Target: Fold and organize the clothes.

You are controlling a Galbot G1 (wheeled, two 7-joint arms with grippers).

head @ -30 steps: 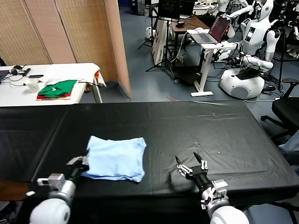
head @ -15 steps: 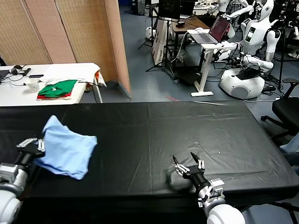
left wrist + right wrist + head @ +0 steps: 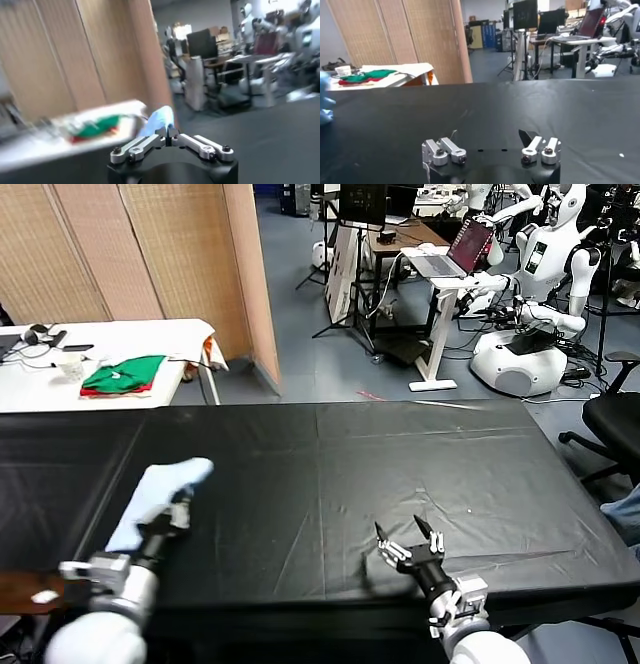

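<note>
Setting: long black table, seen from the robot's head; behind it an office floor with desks and other robots.
T-shirt: pale light-blue, bunched into a narrow bundle over the table's left side, near the front edge; one end pinched, the rest trailing up and away toward the table's middle. Also visible as a blue scrap just past the left fingertips in the left wrist view, and at the far edge of the right wrist view.
Left gripper: low over the table's left front, jaws pressed together on the T-shirt's cloth; fingers held slightly apart by it.
Right gripper: near the table's front edge, right of centre, well apart from the T-shirt; fingers spread wide, holding nothing.
Side table: white, beyond the left far corner, bearing folded green and red garments.
</note>
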